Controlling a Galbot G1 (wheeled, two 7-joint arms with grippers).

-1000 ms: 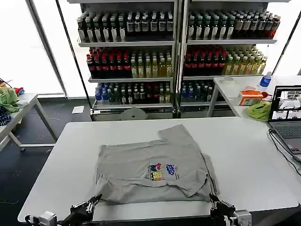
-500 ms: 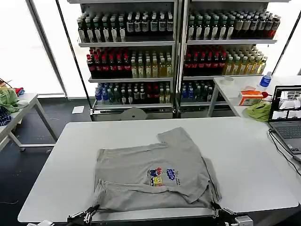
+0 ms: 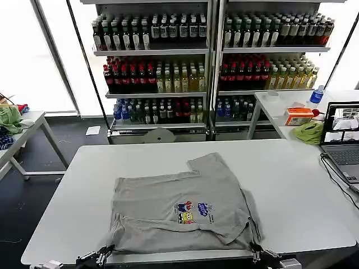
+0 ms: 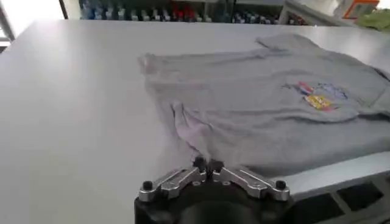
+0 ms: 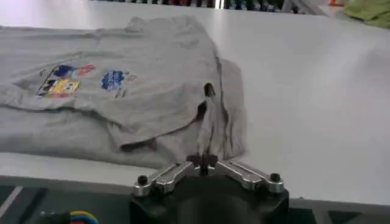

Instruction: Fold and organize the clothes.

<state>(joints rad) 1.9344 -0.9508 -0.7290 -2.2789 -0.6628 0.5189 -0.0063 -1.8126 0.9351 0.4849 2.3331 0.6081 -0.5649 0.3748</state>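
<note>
Item: one light grey short-sleeved shirt (image 3: pixel 182 210), partly folded, lying on the near half of the white tabletop (image 3: pixel 291 185), its near edge at the tabletop's front edge. Long axis runs left to right across the tabletop; one sleeve sticks out toward the far side, at the shelving. Small multicoloured chest print (image 3: pixel 193 212) faces up, right of the shirt's centre; its lettering is too small to read.

Left gripper (image 4: pixel 207 165): at the shirt's near left corner, jaws pressed together, pinching a raised peak of grey fabric. In the head view it sits at the tabletop's front edge (image 3: pixel 100 256).

Right gripper (image 5: pixel 202 160): at the shirt's near right corner, jaws pressed together on a bunched fold of the shirt. In the head view it shows at the front edge (image 3: pixel 259 253).

Surroundings: laptop (image 3: pixel 342 140) at the tabletop's right edge, screen lit. Second table behind right carries a bright green cloth (image 3: pixel 307 132), an orange-and-white box (image 3: pixel 298 116) and a blue-capped bottle (image 3: pixel 317 94). Shelving (image 3: pixel 213 61) along the back holds rows of bottled drinks; labels unreadable. Side table far left with a green cloth (image 3: pixel 10 119). Dark floor.
</note>
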